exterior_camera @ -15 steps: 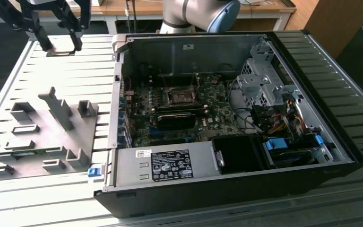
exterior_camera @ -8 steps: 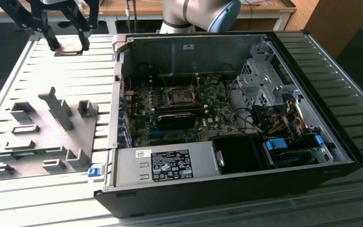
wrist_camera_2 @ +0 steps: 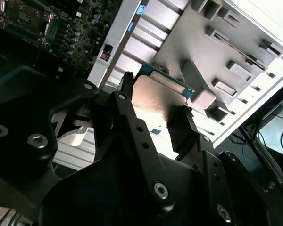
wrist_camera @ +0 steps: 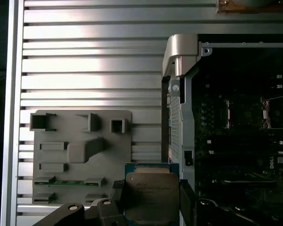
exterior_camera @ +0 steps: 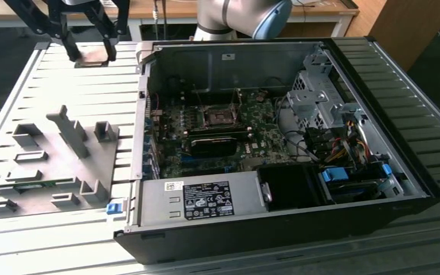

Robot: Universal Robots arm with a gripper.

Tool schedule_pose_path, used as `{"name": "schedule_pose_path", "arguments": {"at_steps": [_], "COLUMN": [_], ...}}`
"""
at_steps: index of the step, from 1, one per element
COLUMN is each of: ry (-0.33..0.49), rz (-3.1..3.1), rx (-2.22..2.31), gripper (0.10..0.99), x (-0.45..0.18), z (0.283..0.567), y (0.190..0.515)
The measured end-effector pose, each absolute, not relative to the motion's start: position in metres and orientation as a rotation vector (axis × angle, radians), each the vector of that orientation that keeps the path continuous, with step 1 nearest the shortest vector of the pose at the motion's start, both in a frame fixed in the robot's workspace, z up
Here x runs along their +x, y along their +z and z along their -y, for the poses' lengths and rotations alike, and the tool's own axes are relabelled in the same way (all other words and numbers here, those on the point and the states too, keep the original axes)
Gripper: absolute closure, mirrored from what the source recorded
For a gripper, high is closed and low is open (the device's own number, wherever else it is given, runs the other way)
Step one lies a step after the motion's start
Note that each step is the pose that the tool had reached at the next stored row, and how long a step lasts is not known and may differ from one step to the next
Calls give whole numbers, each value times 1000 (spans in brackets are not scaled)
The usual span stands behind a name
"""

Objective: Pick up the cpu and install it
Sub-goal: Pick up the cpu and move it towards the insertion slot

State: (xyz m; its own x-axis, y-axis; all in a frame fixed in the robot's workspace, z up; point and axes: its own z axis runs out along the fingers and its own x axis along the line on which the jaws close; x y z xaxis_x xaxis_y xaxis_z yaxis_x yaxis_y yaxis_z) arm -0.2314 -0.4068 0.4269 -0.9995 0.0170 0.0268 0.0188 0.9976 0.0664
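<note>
1. Black gripper [exterior_camera: 92,57] clamped on the flat, square, silver-topped cpu [exterior_camera: 94,59], held over the ribbed metal table [exterior_camera: 82,94], to the exterior view's left of the open computer case [exterior_camera: 228,57].
2. Pickup done; the dark metal-framed socket [exterior_camera: 220,117] looks unfilled, so installation remains.

Silver-grey cpu [wrist_camera: 151,195], green-edged, perhaps copper-tinted; black end effector [exterior_camera: 92,56]; grey fixture [wrist_camera: 61,136]; ribbed silver table [wrist_camera: 85,61].

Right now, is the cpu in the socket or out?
Out: gripper holds cpu over the slatted table, outside the case.

Hard daylight, warm glare on the cpu [wrist_camera_2: 155,103]
</note>
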Motion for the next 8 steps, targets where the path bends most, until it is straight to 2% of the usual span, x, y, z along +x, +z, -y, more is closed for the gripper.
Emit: {"name": "schedule_pose_path", "arguments": {"at_steps": [8], "ry": [-104], "rz": [3114], "rx": [-28], "gripper": [541], "x": [-220], "z": [407], "y": [427]}}
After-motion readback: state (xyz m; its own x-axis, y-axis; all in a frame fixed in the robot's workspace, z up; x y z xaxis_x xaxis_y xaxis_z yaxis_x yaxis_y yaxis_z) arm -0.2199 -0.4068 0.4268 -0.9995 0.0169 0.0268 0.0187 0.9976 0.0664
